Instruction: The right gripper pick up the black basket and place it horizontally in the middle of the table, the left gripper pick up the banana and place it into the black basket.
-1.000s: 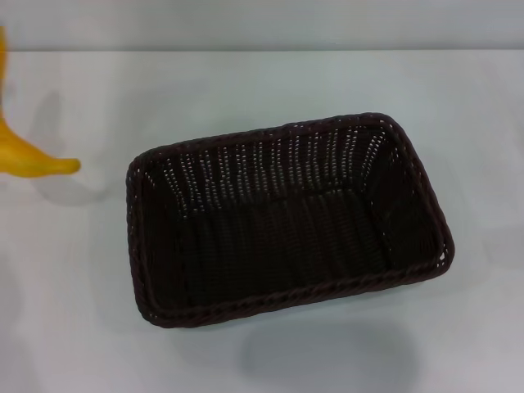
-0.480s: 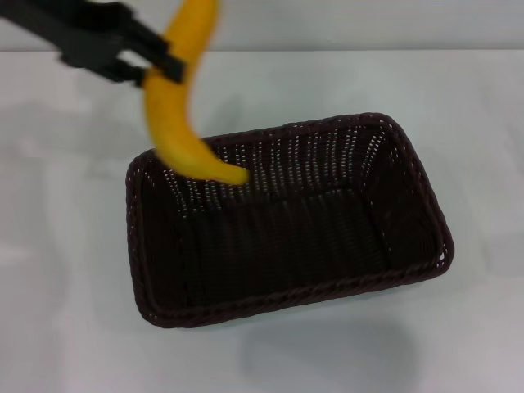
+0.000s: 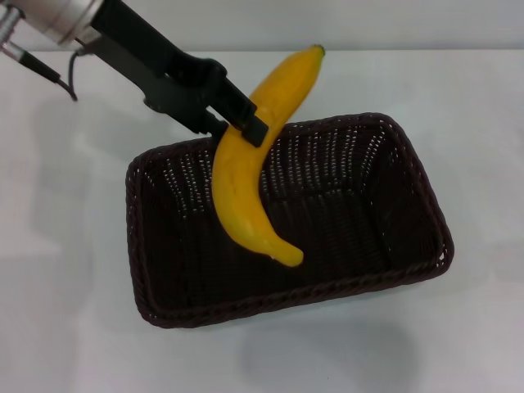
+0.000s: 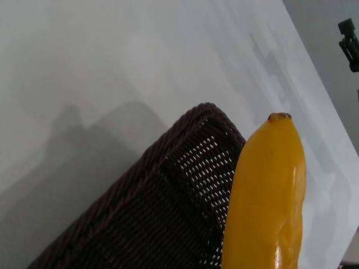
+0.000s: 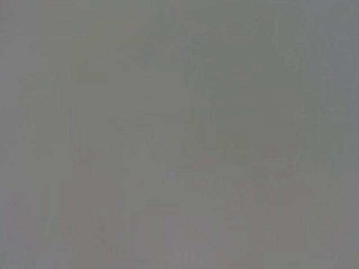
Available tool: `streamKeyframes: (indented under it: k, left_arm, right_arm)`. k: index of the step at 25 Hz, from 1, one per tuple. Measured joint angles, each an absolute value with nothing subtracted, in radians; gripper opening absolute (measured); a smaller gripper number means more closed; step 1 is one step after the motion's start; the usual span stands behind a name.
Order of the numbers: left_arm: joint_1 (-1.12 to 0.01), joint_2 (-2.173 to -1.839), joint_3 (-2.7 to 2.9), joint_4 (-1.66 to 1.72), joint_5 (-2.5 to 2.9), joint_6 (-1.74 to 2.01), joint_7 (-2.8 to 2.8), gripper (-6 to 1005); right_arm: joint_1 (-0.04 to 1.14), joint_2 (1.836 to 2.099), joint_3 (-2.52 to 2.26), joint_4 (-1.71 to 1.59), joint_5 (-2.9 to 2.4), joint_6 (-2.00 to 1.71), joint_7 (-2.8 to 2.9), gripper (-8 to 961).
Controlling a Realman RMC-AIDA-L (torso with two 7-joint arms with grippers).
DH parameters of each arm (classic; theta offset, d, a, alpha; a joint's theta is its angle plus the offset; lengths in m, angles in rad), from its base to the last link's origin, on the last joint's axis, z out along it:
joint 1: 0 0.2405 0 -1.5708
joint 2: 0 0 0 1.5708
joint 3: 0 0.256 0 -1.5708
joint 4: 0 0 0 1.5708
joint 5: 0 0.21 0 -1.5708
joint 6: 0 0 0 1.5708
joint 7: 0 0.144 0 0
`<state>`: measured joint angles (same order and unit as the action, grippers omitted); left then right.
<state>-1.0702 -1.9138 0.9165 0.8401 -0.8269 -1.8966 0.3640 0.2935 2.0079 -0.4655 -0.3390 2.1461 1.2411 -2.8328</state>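
The black basket (image 3: 286, 221) lies lengthwise across the middle of the white table (image 3: 74, 327), open side up. My left gripper (image 3: 246, 124) reaches in from the upper left and is shut on the banana (image 3: 246, 176), gripping it about mid-length. The banana hangs above the basket's inside, one end pointing down over the basket floor, the other sticking up past the far rim. In the left wrist view the banana (image 4: 269, 196) fills the foreground beside a corner of the basket (image 4: 185, 168). My right gripper is out of view; its wrist view shows only flat grey.
The table's far edge meets a grey wall (image 3: 368, 20) at the back. White tabletop lies on all sides of the basket. A small black fixture (image 4: 350, 42) shows beyond the table's edge in the left wrist view.
My left gripper has carried the banana from the far left edge of view rightward and over the basket. The basket has not moved.
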Motion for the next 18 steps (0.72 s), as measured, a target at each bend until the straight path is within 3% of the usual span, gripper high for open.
streamKeyframes:
  k: [6, 13, 18]
  left_arm:
    - [-1.057, -1.927, 0.913, 0.842, -0.828, -1.874, 0.396, 640]
    - [-0.978, -1.912, 0.864, 0.894, -0.836, -1.780, 0.579, 669]
    - [-0.853, -1.949, 0.843, 1.024, -0.862, -1.644, 0.755, 831]
  right_arm:
    - [0.273, 2.007, -0.466, -0.339, 2.146, 1.275, -2.830, 872]
    - [0.264, 2.005, -0.470, -0.350, 2.141, 1.289, -2.820, 872]
    - [0.249, 2.004, -0.480, -0.397, 2.117, 1.297, -2.721, 872]
